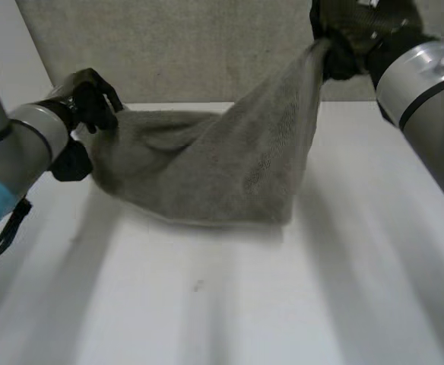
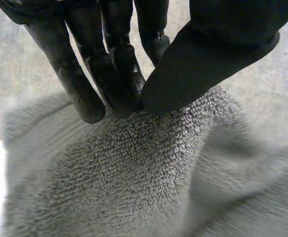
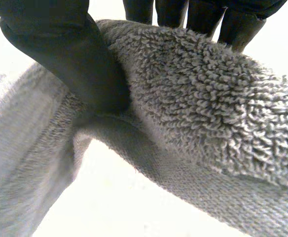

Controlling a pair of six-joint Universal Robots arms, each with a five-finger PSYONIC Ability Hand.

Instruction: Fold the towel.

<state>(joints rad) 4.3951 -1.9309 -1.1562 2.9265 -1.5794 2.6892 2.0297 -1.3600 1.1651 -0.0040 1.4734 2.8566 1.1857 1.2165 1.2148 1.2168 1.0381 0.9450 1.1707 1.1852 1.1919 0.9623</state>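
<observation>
A grey terry towel [image 1: 222, 163] hangs between my two hands above the white table [image 1: 229, 304], sagging in the middle with its lower fold near the tabletop. My left hand [image 1: 93, 99] pinches the towel's left corner. In the left wrist view its fingers [image 2: 109, 74] and thumb [image 2: 208, 54] close on the cloth's edge [image 2: 149, 148]. My right hand [image 1: 340, 46] holds the towel's right corner higher up. In the right wrist view the thumb [image 3: 70, 64] presses the thick pile [image 3: 198, 89] against the fingers [image 3: 203, 15].
A grey-beige backdrop [image 1: 184, 46] rises behind the table's far edge. The white tabletop stretches toward me below the towel.
</observation>
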